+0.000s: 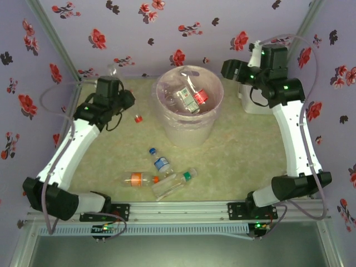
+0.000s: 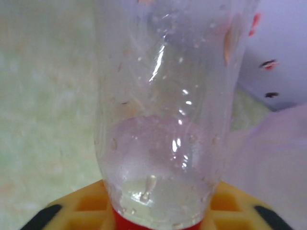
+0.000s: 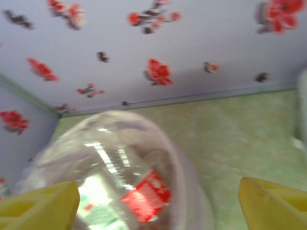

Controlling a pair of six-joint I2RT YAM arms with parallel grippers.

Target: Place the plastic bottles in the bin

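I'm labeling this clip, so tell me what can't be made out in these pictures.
Left wrist view: the clear bottle has its far end cut off by the upper edge.
Right wrist view: what lies in the bin is blurred.
Top view: labels on the table bottles are too small to read.

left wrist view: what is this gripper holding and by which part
The left gripper is shut on a clear plastic bottle, gripped around its middle, at the red band that looks like the label.
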